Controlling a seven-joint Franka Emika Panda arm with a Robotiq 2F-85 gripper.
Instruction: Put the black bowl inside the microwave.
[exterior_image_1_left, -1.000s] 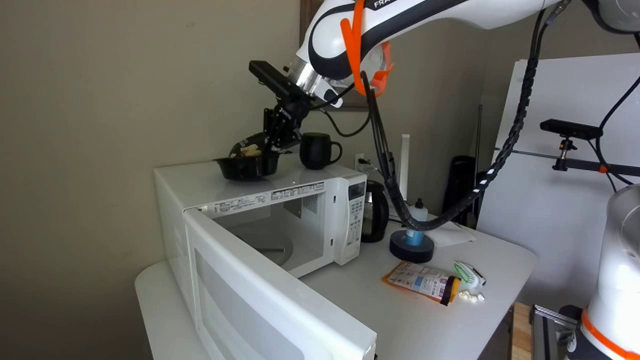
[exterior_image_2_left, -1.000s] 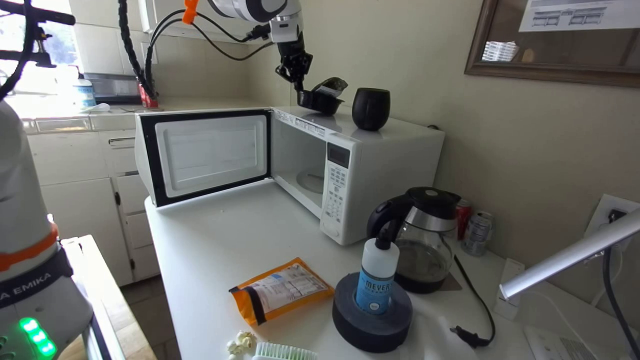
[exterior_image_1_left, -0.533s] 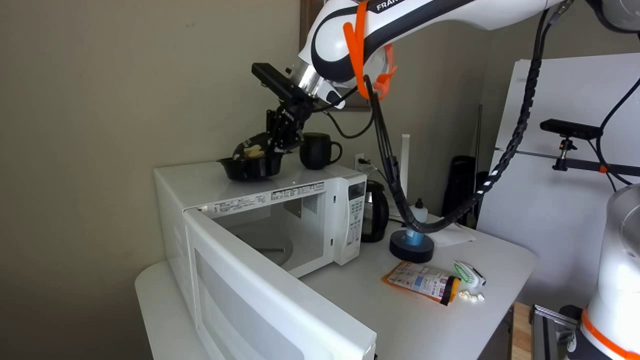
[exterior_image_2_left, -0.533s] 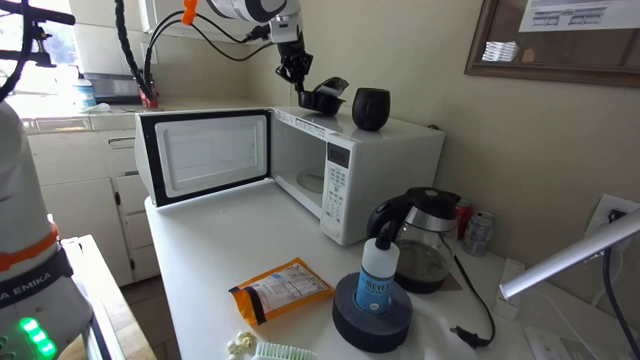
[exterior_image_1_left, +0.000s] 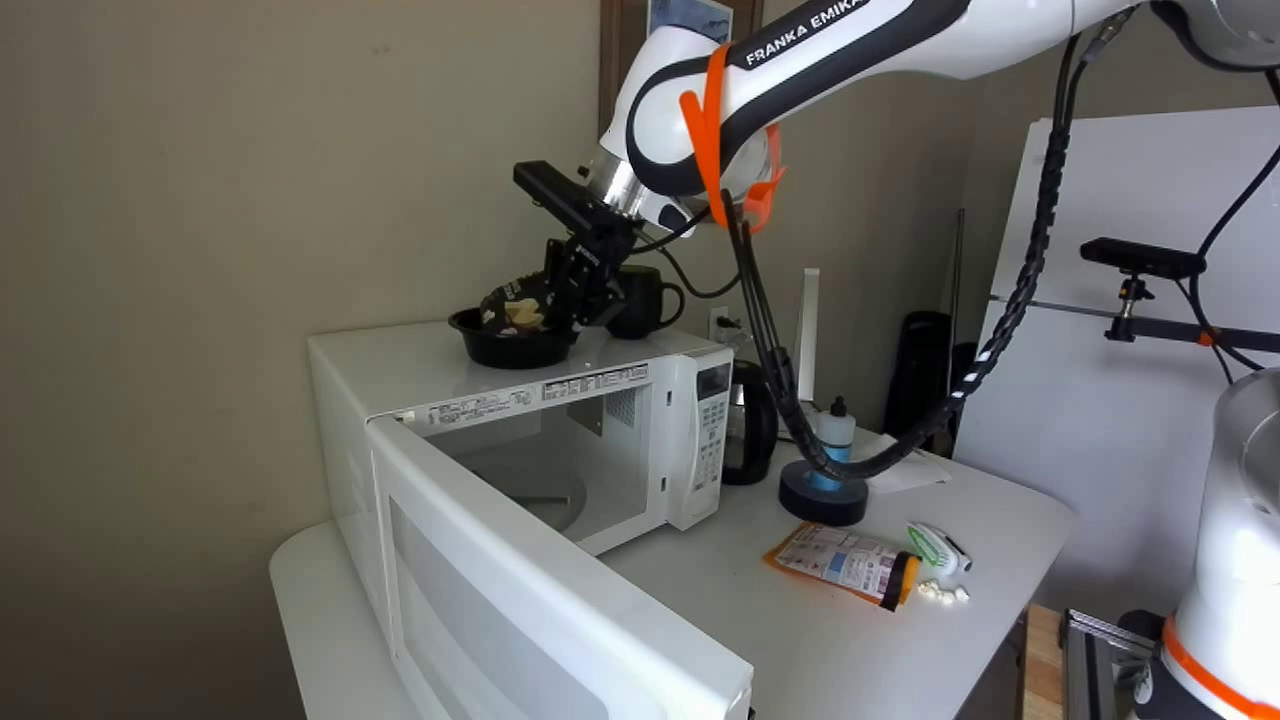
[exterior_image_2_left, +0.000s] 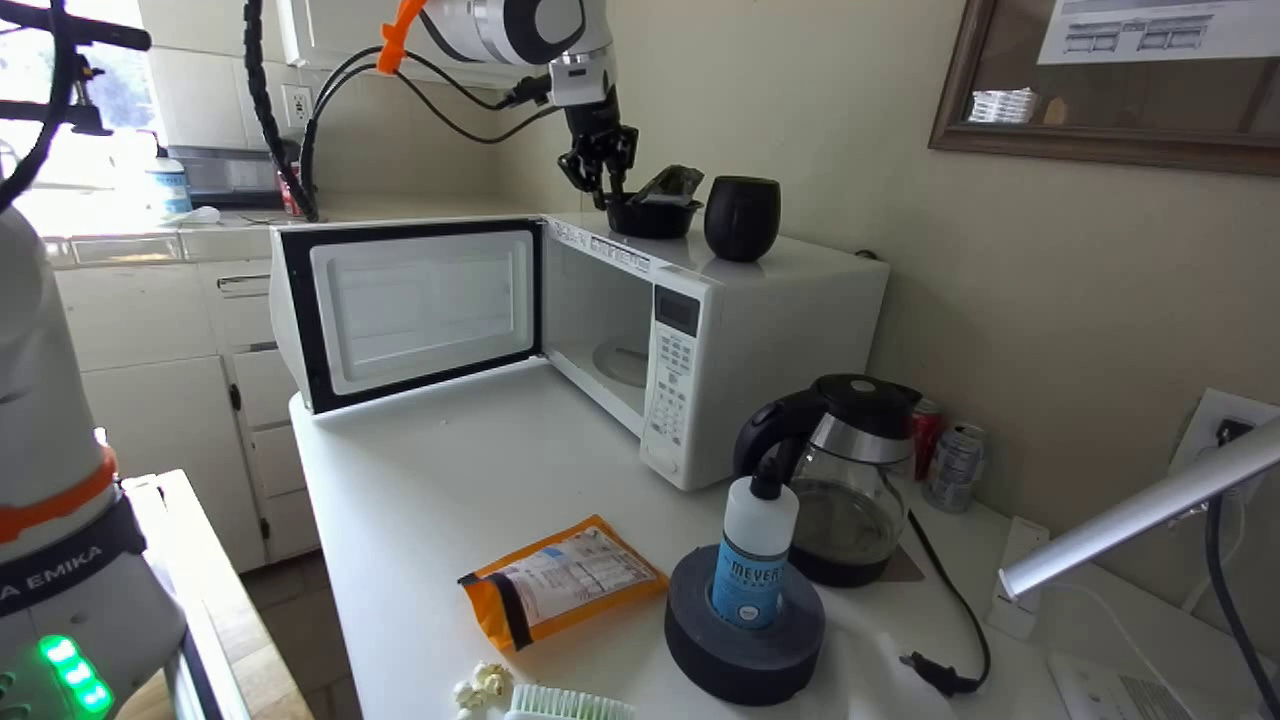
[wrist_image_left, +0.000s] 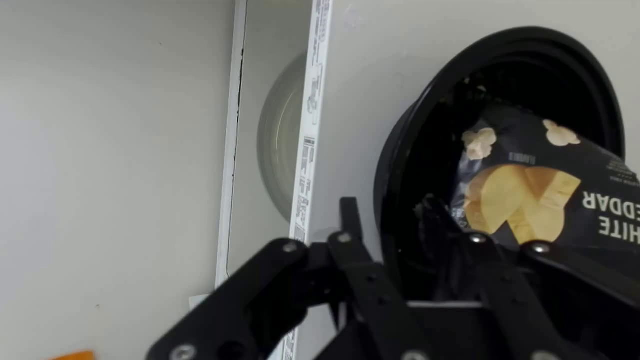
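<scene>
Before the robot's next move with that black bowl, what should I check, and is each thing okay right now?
1. Door open: ok.
2. Bowl upright on the microwave: ok.
3. Gripper closed for lifting: not ok; its fingers stand apart, either side of the bowl's edge.
4. Bag fully inside the bowl: not ok; it pokes up above the edge.
5. Bowl and bag fitting in together: cannot tell.

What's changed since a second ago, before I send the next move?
The gripper has come down and appears to have let go: its fingers now stand apart, with the rim of the black bowl between them. The bowl, tilted earlier with its gripper side raised, now sits level on top of the microwave. Unchanged: the open door, the black mug and the orange packet.
</scene>
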